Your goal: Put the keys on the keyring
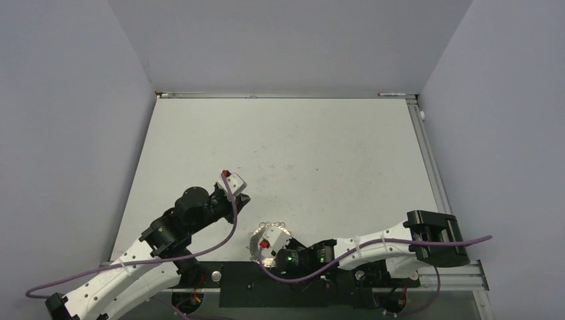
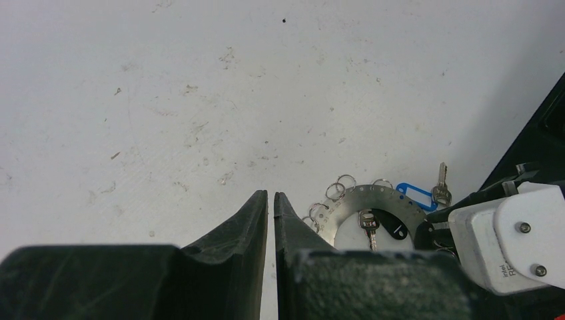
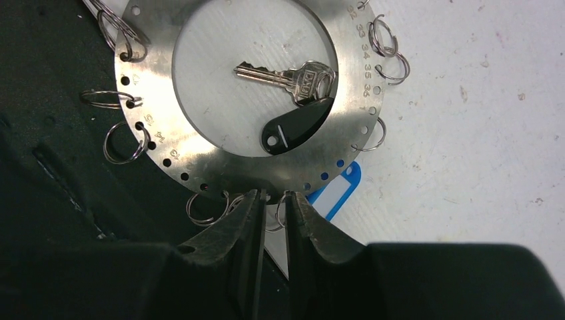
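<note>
Your keyring lies flat on the table close to its near edge, between the two arms, and in the right wrist view one side of it reaches over a dark surface. The black key rests inside the ring's wide hole, its black tag touching the inner rim. The blue key sits outside the ring on the white table, with its blue tag tucked partly under the ring's edge, so that blue shows through some of the small holes. Your right gripper is at the ring's outer edge. Its jaws stand a narrow gap apart with one of the small wire loops in that gap, and you cannot tell whether the loop is pinched. Your left gripper hangs high over bare table, well away from the ring. Its fingers are drawn together to a thin slit with nothing between them.
</note>
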Controlling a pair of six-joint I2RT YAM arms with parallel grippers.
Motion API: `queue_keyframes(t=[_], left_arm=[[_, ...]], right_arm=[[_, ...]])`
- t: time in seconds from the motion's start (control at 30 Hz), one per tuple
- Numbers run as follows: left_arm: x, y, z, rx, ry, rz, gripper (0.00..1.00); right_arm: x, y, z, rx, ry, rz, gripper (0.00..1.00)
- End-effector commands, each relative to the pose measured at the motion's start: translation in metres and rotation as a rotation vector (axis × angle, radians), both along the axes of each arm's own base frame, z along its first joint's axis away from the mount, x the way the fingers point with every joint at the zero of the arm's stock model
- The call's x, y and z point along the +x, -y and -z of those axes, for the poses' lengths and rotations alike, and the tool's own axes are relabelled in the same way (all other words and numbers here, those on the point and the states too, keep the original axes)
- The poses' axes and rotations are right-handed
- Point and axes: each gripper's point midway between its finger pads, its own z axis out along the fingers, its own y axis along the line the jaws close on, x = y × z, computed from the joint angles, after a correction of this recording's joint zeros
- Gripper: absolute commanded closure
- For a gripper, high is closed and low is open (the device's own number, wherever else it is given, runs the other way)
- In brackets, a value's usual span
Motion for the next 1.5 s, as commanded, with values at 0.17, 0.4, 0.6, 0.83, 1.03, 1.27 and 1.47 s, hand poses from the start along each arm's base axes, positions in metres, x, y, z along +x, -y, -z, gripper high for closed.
queue_keyframes(t=[0.17, 0.4, 0.6, 0.83, 1.03, 1.27, 1.47], left_arm=[[0.001, 0.0, -0.019, -0.033, 0.042, 0.0, 0.94], [0.001, 0.001, -0.019, -0.035, 0.038, 0.006, 0.94], [0.001, 0.001, -0.018, -0.033, 0.037, 0.008, 0.94], [0.0, 0.002, -0.018, -0.033, 0.035, 0.011, 0.94], [0.0, 0.002, -0.019, -0.036, 0.036, 0.013, 0.94], [0.0, 0.001, -0.019, -0.037, 0.038, 0.013, 0.95], [-0.001, 0.001, -0.02, -0.039, 0.039, 0.014, 0.95]], right_arm=[[0.01, -0.003, -0.014, 0.027, -0.002, 0.062, 0.81], [0.008, -0.001, -0.004, 0.011, -0.064, 0.082, 0.82], [0.003, -0.003, 0.002, -0.007, -0.114, 0.077, 0.83], [0.005, 0.0, -0.002, 0.008, -0.16, 0.101, 0.76], [0.004, 0.002, 0.002, 0.015, -0.222, 0.113, 0.76], [-0.001, 0.003, 0.011, 0.014, -0.293, 0.118, 0.83], [-0.001, 0.002, 0.014, 0.029, -0.332, 0.124, 0.95]])
